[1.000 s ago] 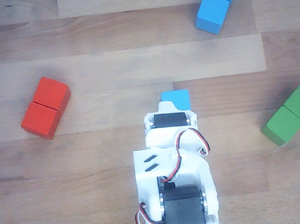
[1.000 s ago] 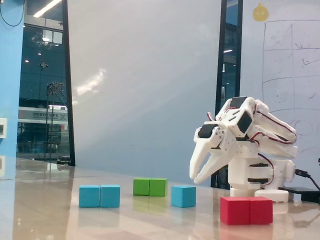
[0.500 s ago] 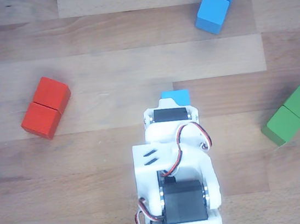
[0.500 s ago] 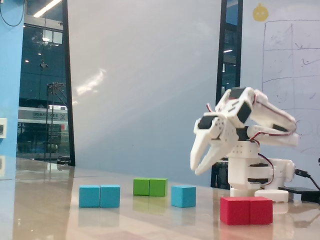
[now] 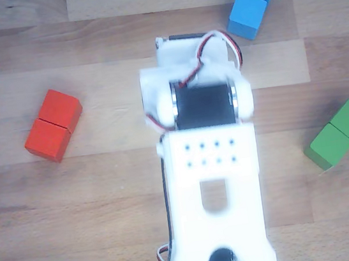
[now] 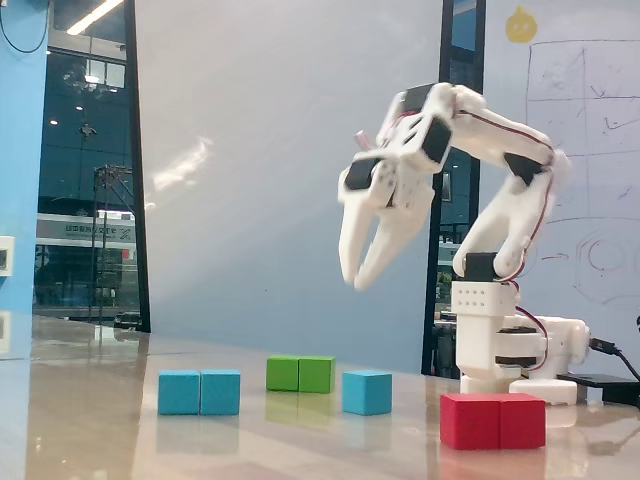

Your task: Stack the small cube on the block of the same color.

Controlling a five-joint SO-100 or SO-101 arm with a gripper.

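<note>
In the fixed view the small blue cube [image 6: 367, 392] sits on the table between the green block and the red block. The blue oblong block [image 6: 200, 392], with a seam across its middle, lies to the cube's left; it also shows in the other view [image 5: 253, 1] at the top right. My gripper [image 6: 354, 285] hangs high above the table, pointing down, above and a little left of the cube. Its fingers are shut and hold nothing. In the other view my arm's white body [image 5: 211, 164] covers the middle, and the cube and fingertips are hidden.
A red oblong block [image 6: 493, 420] [image 5: 53, 125] lies nearest the fixed camera. A green oblong block [image 6: 300, 374] [image 5: 339, 133] lies farther back. My arm's base [image 6: 500, 350] stands at the right in the fixed view.
</note>
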